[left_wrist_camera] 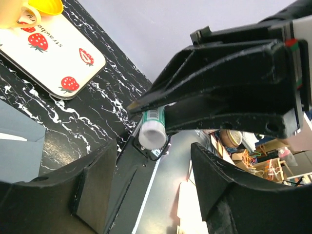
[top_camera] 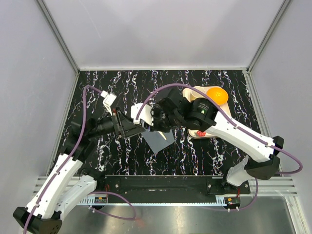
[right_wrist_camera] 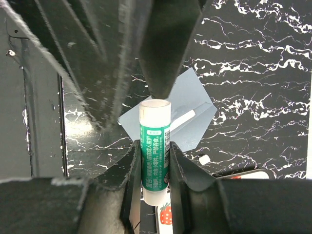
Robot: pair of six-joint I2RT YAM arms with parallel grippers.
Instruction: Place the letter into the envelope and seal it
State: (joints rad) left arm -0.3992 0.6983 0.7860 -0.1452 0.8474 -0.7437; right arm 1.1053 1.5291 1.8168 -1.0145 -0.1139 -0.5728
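Mid-table, a bit toward the near edge, we see the envelope [top_camera: 158,142] lying flat on the tabletop [top_camera: 195,161], flap open, with a pale strip showing along its fold. Both grippers meet high above it. The right gripper [right_wrist_camera: 154,146] is clamped on a green-and-white glue stick [right_wrist_camera: 155,122], with its free end pointing at the left arm. The left gripper [top_camera: 139,127] has its jaws spread wide. One of its fingers [right_wrist_camera: 161,58] sits right at the stick's end, but we can't tell if they touch. A small white piece [right_wrist_camera: 204,159] lies on the tabletop just beside the envelope. Toward the far right corner there's a strawberry-print tray [left_wrist_camera: 53,63] with an orange round thing [top_camera: 217,95] at its far end.
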